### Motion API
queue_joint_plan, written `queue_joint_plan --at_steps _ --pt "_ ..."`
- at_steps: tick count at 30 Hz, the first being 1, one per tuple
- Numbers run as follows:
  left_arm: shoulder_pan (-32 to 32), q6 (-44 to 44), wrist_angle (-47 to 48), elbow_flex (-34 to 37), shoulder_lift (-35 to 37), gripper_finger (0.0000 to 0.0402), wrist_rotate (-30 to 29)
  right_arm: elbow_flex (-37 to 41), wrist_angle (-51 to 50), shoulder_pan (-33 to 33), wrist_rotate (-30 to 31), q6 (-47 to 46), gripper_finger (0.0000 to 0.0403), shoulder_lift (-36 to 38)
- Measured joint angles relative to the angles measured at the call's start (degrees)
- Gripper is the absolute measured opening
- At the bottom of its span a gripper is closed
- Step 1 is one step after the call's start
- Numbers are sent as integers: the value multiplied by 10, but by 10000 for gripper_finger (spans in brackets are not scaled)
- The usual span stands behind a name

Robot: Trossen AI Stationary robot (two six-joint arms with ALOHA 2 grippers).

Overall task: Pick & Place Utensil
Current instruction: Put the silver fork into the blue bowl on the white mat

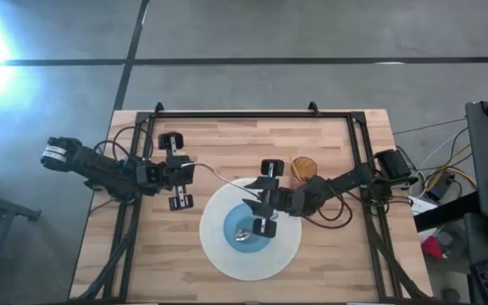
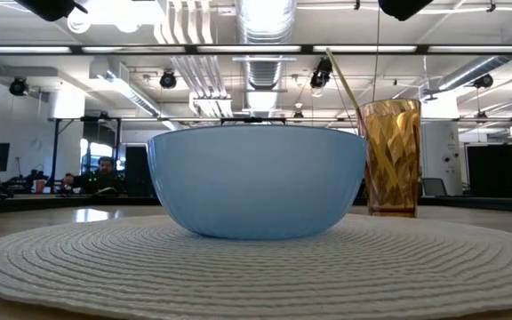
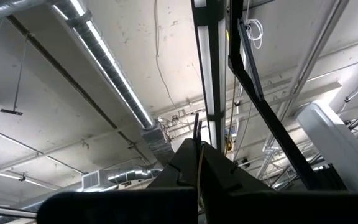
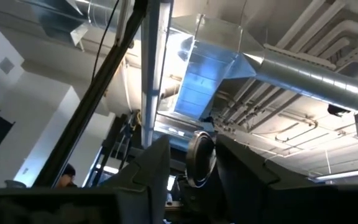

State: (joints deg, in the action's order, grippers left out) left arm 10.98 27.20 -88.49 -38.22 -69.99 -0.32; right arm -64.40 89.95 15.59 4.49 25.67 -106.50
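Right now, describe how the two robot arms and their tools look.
Both arms are dark and jointed, with black cables looping beside them. The left arm ends in a white-banded base cylinder. Each tool, left and right, has two dark fingers on a bar carrying black-and-white blocks.

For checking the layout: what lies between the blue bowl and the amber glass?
In the high view the right gripper and the end of its arm, over the placemat, separate the blue bowl from the amber glass.
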Motion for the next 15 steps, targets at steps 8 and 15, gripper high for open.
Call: queue_joint_plan --at_steps 8,15 --pt "0 -1 0 0 0 0 3 0 0 0 1 0 69 2" --pt "0 0 -3 0 1 0 11 -4 2 0 32 5 24 4"
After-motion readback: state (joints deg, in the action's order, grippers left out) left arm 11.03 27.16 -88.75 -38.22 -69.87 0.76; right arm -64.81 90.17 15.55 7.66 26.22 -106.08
